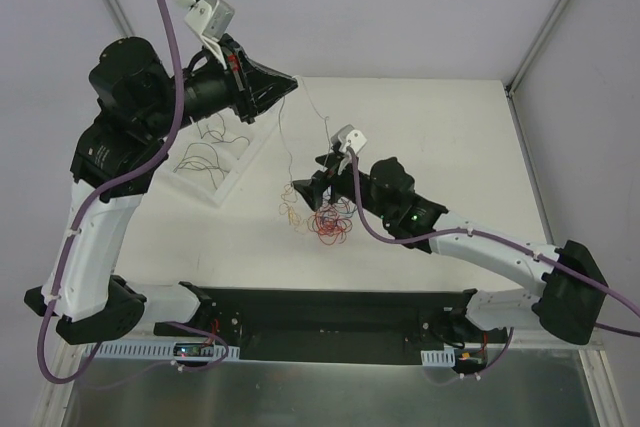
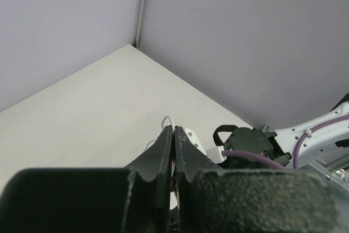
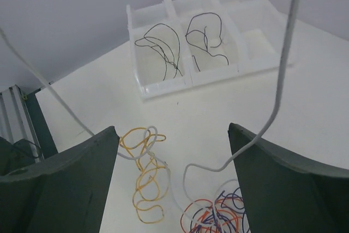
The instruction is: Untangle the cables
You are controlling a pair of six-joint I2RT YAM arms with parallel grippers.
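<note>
1. Broadly, the white table (image 1: 450, 147) carries everything. The left arm (image 1: 100, 217) is raised high at the far left, and the right arm (image 1: 500, 252) stretches low toward the middle.
2. A white compartment tray (image 3: 163, 88) sits left of centre, and two neighbouring compartments each hold a loose black cable (image 3: 163, 47).
3. The main tangle of cables (image 1: 328, 219), in red, orange and dark blue loops, lies on the table to the right of the tray and apart from it.
4. A yellow-orange cable (image 3: 144, 181) curls in loops just beside the tangle, on its tray side.
5. The right gripper (image 3: 172, 135) hangs over the tangle with its fingers spread wide, gripping nothing.
6. The left gripper (image 2: 173, 132) has its fingers pressed together, pinching a thin white cable (image 3: 285, 53). This cable hangs down to the table by the tangle and passes between the right gripper's fingers.
</note>
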